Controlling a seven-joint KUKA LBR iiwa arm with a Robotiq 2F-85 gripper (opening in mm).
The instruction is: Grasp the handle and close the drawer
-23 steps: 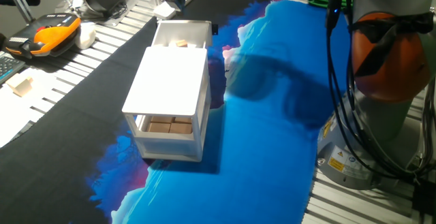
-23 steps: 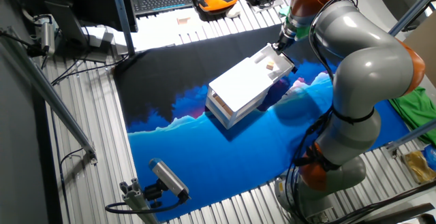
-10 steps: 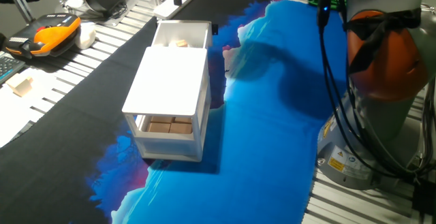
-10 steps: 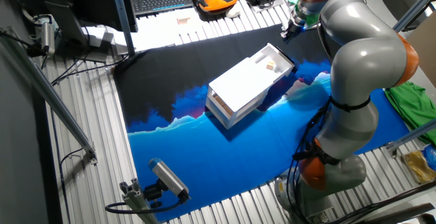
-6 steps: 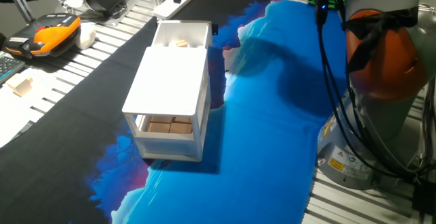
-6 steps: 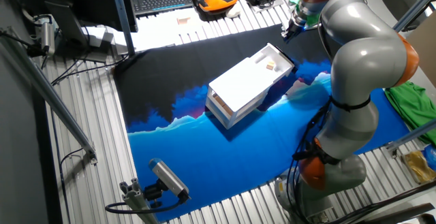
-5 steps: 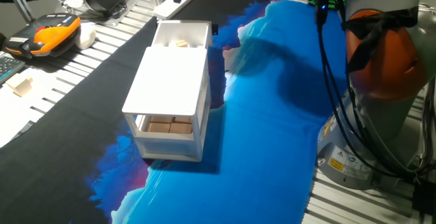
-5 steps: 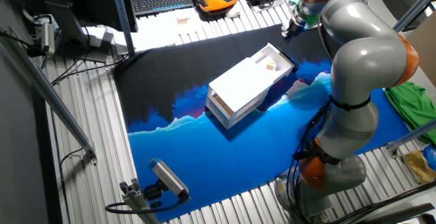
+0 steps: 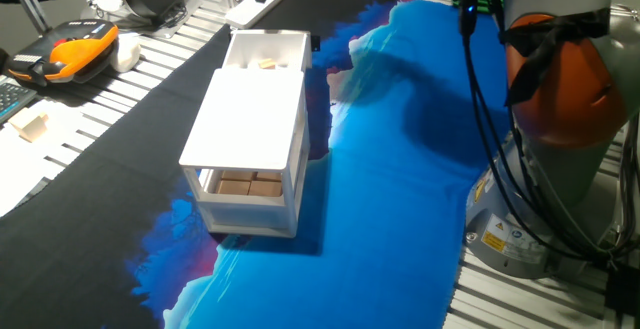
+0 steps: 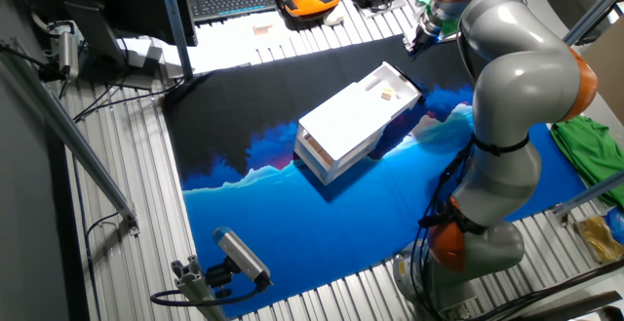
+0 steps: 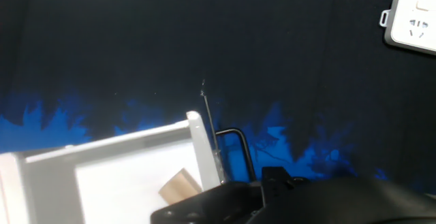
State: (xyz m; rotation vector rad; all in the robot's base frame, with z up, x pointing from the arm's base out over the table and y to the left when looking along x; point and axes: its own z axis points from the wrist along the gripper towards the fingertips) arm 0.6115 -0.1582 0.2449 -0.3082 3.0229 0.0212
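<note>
1. The hand (image 10: 413,46) is held above the far end of the surface (image 9: 400,219), clear of everything; whether it is open or closed cannot be told.
2. The drawer (image 9: 266,52) is seen pulled out of the cabinet (image 9: 250,119), with a small block (image 11: 178,184) inside.
3. The handle (image 11: 235,150), a dark loop on the drawer's front, is not gripped.
4. The drawer lies just below and beside the hand; grasping and pushing shut are judged still to be done.
</note>
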